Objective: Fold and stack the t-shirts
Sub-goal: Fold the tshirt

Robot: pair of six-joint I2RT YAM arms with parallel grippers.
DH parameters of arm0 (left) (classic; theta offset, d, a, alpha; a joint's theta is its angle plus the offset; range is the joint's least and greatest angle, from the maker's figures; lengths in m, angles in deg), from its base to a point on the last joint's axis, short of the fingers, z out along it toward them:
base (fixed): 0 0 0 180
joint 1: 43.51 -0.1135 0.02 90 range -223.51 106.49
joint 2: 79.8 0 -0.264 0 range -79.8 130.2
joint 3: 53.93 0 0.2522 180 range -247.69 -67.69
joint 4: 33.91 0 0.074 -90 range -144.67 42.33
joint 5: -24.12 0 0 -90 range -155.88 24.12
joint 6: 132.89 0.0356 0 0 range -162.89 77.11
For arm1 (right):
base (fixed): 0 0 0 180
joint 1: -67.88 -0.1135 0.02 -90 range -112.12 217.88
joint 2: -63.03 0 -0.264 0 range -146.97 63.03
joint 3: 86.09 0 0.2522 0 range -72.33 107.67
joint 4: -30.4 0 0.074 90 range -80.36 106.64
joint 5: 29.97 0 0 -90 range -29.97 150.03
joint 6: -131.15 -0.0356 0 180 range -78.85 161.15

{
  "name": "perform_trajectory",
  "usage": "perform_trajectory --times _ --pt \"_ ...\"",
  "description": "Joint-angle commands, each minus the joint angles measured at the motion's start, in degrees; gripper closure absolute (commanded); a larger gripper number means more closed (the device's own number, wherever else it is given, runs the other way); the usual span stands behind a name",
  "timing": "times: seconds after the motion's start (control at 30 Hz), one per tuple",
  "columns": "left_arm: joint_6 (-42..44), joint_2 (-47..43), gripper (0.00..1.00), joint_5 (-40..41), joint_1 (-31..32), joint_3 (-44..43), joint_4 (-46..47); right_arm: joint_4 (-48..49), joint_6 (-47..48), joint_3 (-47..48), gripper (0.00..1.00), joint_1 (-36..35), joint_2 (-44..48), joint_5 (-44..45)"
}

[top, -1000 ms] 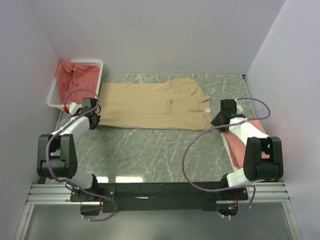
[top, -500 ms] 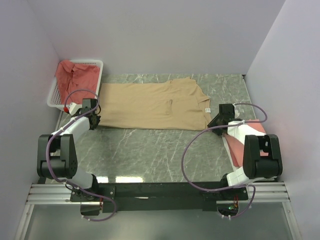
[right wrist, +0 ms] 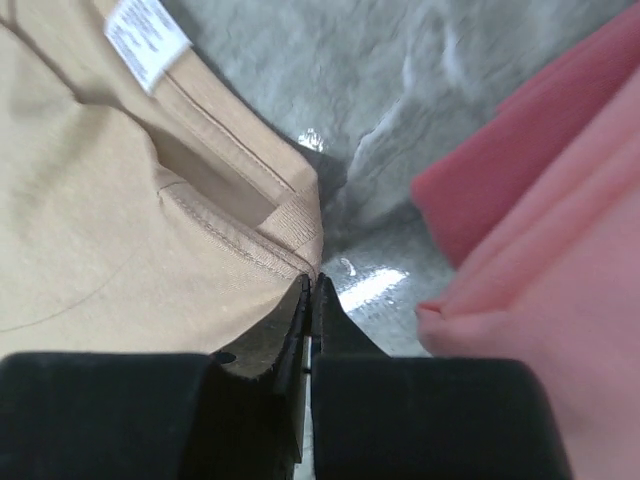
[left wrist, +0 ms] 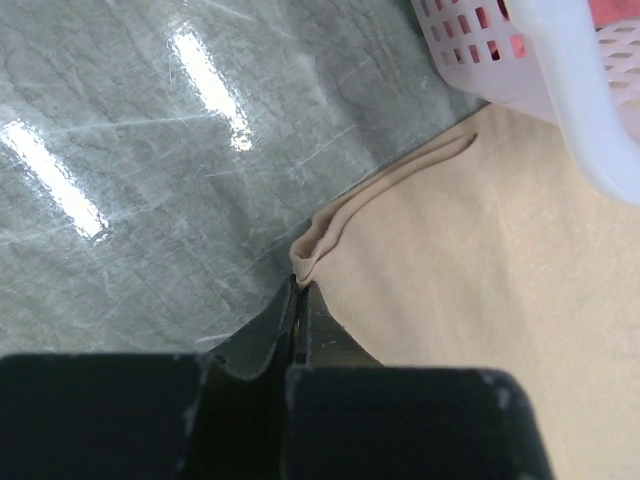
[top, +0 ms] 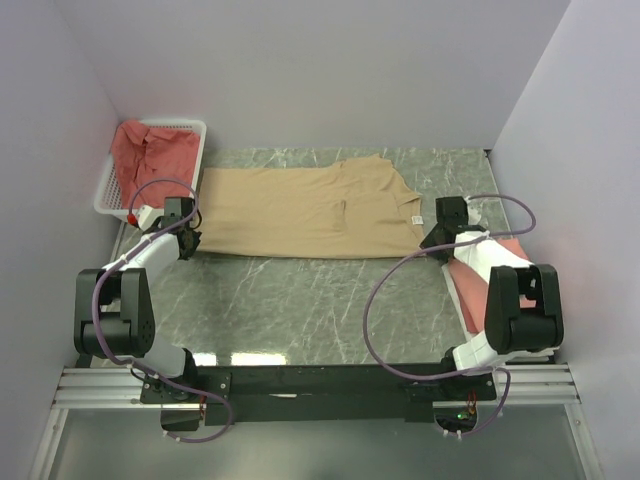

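A flat tan cotton t-shirt [top: 300, 210] lies spread on the grey marble desk [top: 300, 300]. The left gripper [top: 187, 242] pinches its near-left hem corner. The right gripper [top: 430, 240] pinches its near-right ribbed edge. Folded pink cloth [top: 490, 262] lies just right of it.

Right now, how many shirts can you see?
3: a tan shirt spread mid-table, a red shirt in the white basket, a pink shirt folded at right. More may be hidden.
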Motion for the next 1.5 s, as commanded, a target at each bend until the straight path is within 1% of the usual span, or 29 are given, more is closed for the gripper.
perform_trajectory --times 0.0,0.17,0.27,0.37,0.53,0.63,0.67,0.87,1.0,1.2,1.3,1.33,1.37,1.4,1.43,1.47 --pt "-0.5 -1.4 0.99 1.0 -0.6 0.5 -0.5 -5.6 3.7 2.7 1.00 0.0 5.0 8.4" --pt "-1.4 -2.6 0.99 -0.3 -0.8 2.3 -1.4 -5.5 3.9 -0.6 1.00 0.1 8.6 6.3" --pt "-1.9 -4.5 0.99 -0.9 -1.2 4.7 -1.7 -5.8 3.8 -2.6 1.00 0.3 11.0 4.9" --pt "-2.6 -7.0 0.99 -1.1 -1.7 7.7 -2.8 -6.3 3.4 -5.7 1.00 0.8 15.8 2.4" --pt "-4.2 -13.7 0.99 -0.4 -2.4 12.7 -6.2 -7.9 1.6 -9.7 1.00 1.3 23.1 -2.7" --pt "-5.1 -18.5 0.99 1.0 -2.7 14.9 -9.0 -10.7 0.3 -12.4 1.00 1.3 28.9 -5.2" --pt "-5.5 -19.9 0.99 1.1 -2.7 15.3 -9.9 -11.3 0.0 -12.9 1.00 1.3 31.9 -5.7" --pt "-7.2 -29.4 0.99 2.4 -3.0 18.4 -14.6 -16.4 -3.0 -17.8 1.00 1.3 41.4 -8.2" --pt "-8.3 -34.7 0.99 3.8 -3.0 20.3 -17.1 -20.1 -5.5 -18.5 1.00 1.2 44.8 -8.2" --pt "-8.8 -37.2 0.99 4.7 -3.4 19.7 -19.8 -25.8 -7.6 -16.5 0.99 1.3 47.3 -6.2" --pt "-8.4 -37.4 0.98 4.0 -3.5 18.9 -20.0 -27.9 -6.9 -15.3 0.93 1.3 47.1 -7.2" --pt "-8.5 -37.4 0.91 3.6 -3.5 18.6 -20.5 -28.9 -6.7 -15.0 0.89 1.2 47.1 -7.5" --pt "-8.1 -37.5 0.87 3.4 -3.5 17.9 -20.8 -29.4 -6.5 -14.7 0.73 1.3 47.2 -7.7" --pt "-8.0 -37.6 0.82 3.3 -3.5 17.6 -21.0 -29.5 -6.1 -14.7 0.65 1.2 47.4 -8.0" --pt "-7.7 -38.0 0.70 3.1 -3.5 17.2 -21.8 -30.2 -6.0 -14.5 0.51 1.3 47.8 -8.2" --pt "-7.3 -38.2 0.65 2.9 -3.5 16.3 -22.1 -30.2 -5.6 -14.4 0.47 1.3 48.2 -8.2"
